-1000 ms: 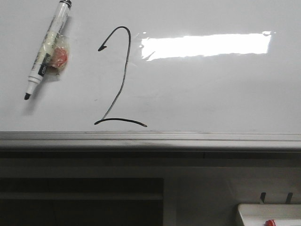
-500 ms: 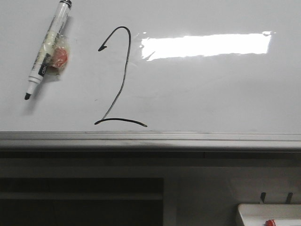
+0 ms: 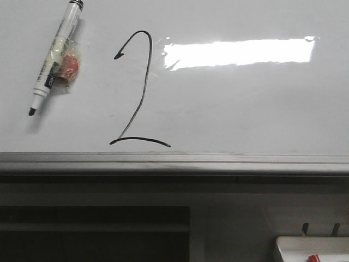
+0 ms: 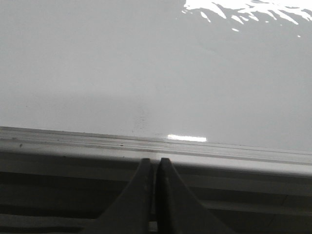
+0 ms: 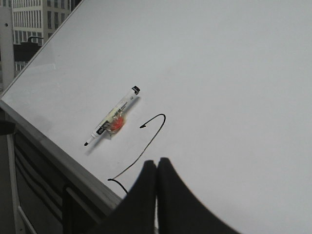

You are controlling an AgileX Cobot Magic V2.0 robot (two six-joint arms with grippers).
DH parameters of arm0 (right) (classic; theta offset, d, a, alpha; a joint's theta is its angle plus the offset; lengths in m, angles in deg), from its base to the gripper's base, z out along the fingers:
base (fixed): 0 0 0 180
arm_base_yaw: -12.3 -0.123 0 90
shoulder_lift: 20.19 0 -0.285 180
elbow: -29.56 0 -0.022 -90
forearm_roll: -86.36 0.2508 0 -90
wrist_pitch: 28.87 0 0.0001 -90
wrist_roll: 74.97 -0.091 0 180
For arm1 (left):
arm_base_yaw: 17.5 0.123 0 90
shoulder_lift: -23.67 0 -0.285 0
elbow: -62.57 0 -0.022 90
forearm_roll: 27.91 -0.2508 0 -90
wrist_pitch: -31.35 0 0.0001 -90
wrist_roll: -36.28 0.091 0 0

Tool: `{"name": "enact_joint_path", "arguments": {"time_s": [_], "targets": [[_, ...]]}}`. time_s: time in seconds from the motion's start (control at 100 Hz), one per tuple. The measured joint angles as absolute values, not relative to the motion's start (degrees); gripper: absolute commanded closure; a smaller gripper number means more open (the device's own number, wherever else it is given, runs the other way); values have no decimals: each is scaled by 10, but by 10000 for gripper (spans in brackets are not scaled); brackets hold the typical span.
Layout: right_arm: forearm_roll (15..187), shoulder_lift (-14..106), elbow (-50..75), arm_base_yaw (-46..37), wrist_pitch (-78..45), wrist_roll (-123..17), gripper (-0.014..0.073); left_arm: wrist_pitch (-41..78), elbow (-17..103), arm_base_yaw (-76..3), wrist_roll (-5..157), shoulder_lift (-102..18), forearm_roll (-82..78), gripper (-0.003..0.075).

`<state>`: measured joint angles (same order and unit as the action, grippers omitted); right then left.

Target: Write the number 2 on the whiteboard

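Number 2 [image 3: 139,90] drawn on whiteboard [image 3: 245,109], uncapped marker [image 3: 54,57] lying beside it; left gripper [image 4: 152,163] and right gripper [image 5: 157,163] jaws both clenched, empty.

Bright rectangular light reflection [image 3: 239,53] at 1 o'clock in front view. Below, a dark recessed shelf opening [image 3: 92,232] at 7 o'clock; white tray [image 3: 312,248] at 5 o'clock w/ two dark hooks just above. Right wrist view: high-rise building w/ rows of windows [image 5: 41,22] at 10 o'clock.

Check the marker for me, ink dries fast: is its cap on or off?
Off: the marker lies on the whiteboard with its black tip bare.
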<state>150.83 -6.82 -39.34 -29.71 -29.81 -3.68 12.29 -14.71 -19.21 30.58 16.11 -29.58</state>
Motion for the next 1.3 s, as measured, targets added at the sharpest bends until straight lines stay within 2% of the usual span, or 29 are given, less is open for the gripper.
{"name": "enact_joint_path", "arguments": {"time_s": [0.13, 0.35, 0.5, 0.68, 0.82, 1.1, 1.3], "targets": [[1458, -68, -393, -297, -305, -87, 665, 123, -147, -192, 306, 161, -296, 741], [1034, -68, -393, -289, -307, -518, 665, 122, -147, -192, 306, 161, -296, 741], [933, -68, -393, -196, -289, -679, 665, 122, -147, -192, 306, 161, -296, 741], [875, -68, -393, -24, -272, -778, 665, 122, -147, -192, 306, 161, -296, 741], [813, -68, -393, 74, -272, -851, 665, 122, -147, -192, 306, 161, -296, 741], [787, -89, -429, 169, -225, -870, 665, 122, -147, -192, 306, 161, -296, 741], [786, -129, -485, 182, -199, -870, 665, 122, -147, -192, 306, 161, -296, 741]]}}
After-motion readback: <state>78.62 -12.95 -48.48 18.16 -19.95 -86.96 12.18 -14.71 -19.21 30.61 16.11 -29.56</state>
